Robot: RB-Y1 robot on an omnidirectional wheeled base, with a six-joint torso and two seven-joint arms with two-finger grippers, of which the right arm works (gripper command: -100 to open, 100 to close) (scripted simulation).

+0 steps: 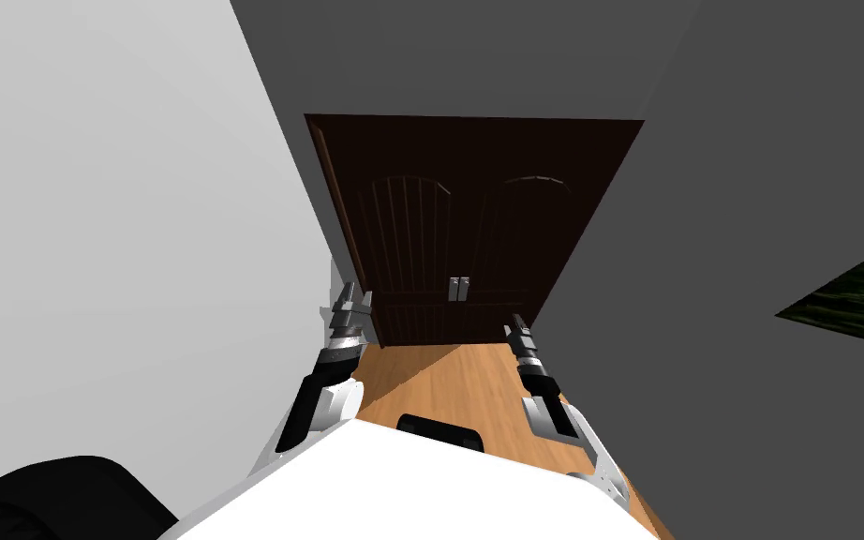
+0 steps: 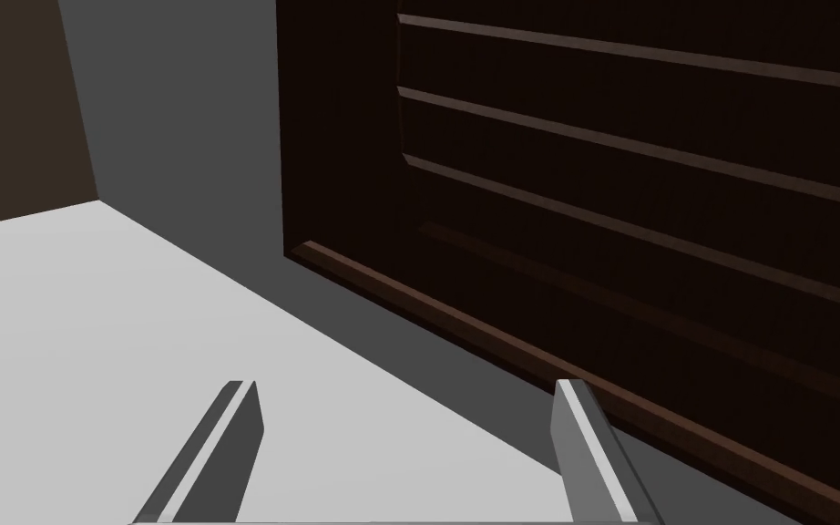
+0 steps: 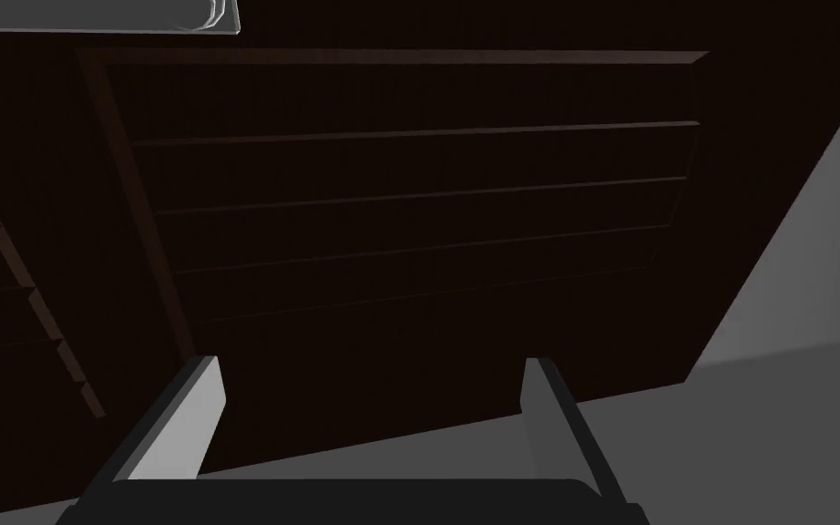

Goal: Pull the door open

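Hemmed in by a pale wall point(image 1: 121, 234) at left and a grey wall point(image 1: 749, 234) at right; bare wooden floor point(image 1: 439, 384) ahead, ending at the dark double door point(image 1: 477, 225). Holding left hand point(image 1: 350, 305) wide and empty, near the door's left frame edge, close beside the pale wall. Holding right hand point(image 1: 517, 330) wide and empty, facing the right leaf's lower panel. Touching neither of the silver handles point(image 1: 459, 288), set at the centre seam between both hands.
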